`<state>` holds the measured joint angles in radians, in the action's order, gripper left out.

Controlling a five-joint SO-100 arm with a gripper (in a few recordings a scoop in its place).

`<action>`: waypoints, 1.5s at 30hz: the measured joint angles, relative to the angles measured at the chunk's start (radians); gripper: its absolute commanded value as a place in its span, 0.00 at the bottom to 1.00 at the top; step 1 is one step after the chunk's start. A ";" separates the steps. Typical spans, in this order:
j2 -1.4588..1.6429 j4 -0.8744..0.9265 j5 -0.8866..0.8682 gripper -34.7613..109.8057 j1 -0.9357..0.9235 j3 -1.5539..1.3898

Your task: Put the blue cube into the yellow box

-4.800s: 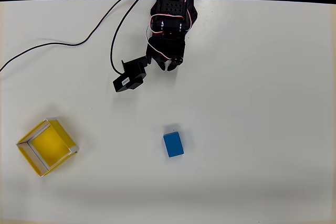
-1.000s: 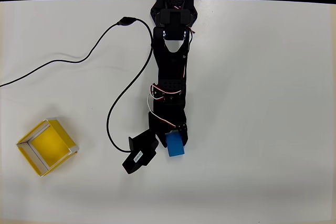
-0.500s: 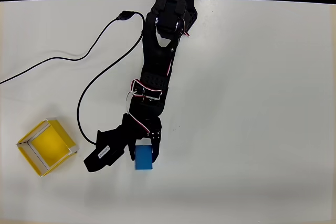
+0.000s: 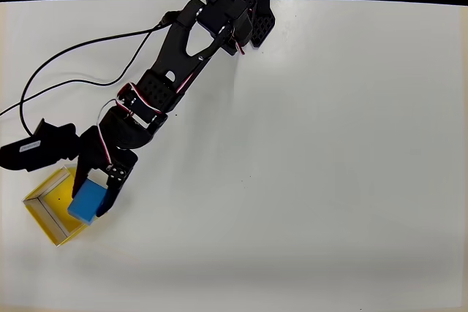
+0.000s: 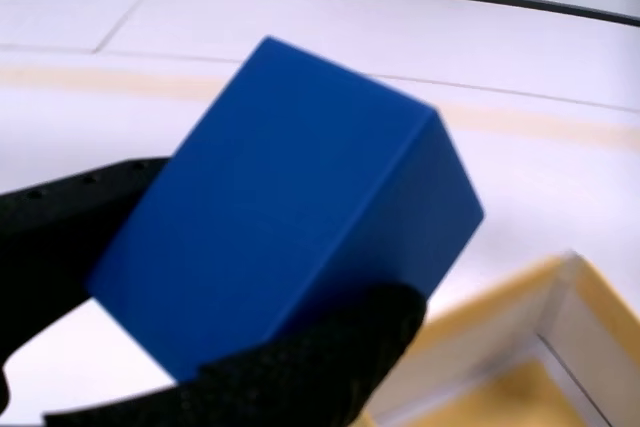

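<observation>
Cube (image 4: 87,201) in hand (image 4: 93,193), over box (image 4: 45,215) right part.

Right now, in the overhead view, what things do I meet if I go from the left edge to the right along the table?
Yellow box → blue cube, held in the gripper over the box's right part → bare white table.

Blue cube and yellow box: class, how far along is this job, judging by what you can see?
Done: the gripper is shut on the blue cube and has it over the yellow box. In hand: positioning over the box's right side. Left: opening the fingers to drop it in.
</observation>
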<state>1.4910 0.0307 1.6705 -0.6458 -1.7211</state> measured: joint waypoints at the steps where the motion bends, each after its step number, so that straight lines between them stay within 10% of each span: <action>1: -0.028 0.002 -0.011 0.33 -0.025 0.021; 45: -0.692 -0.118 -0.044 0.39 -0.064 0.483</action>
<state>0.7992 -0.0874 1.6260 -0.7102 -1.2379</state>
